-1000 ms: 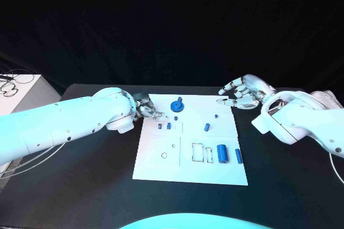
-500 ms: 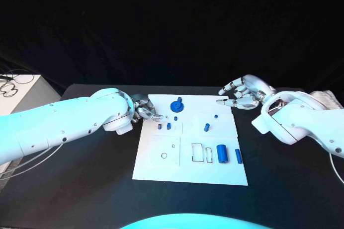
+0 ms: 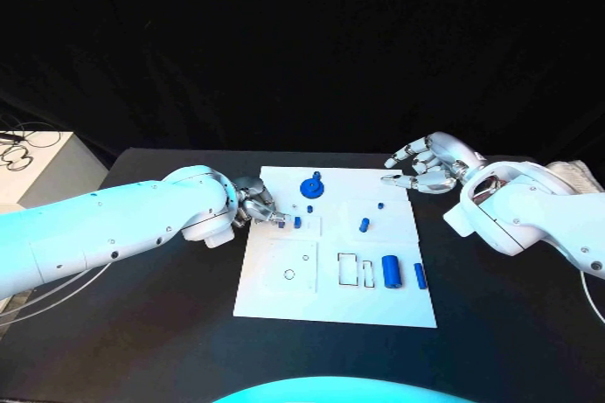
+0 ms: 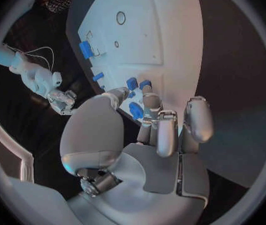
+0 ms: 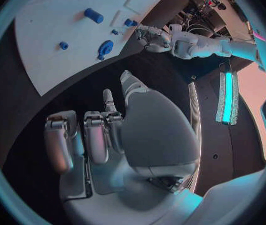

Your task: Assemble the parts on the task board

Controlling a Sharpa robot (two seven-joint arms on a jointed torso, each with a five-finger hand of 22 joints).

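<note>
Sitting left of centre on the task board [image 3: 378, 311]: small blue part [image 3: 296, 220]. Reaching for a second blue piece [image 4: 135, 110] just beside it: left hand [image 3: 256, 204]. Better lowering slowly, leaving it upright. Hovering empty, fingers loosely apart, at bench's upper right: right hand [image 3: 427, 163].

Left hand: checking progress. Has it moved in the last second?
Yes. The left hand has moved nearer the robot along the task board edge, towards the small blue parts.

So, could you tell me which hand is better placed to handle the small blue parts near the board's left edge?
Probably the left. The left hand hovers right over those small blue parts on the task board, fingertips beside them, while the right hand sits off the board's far right corner.
</note>
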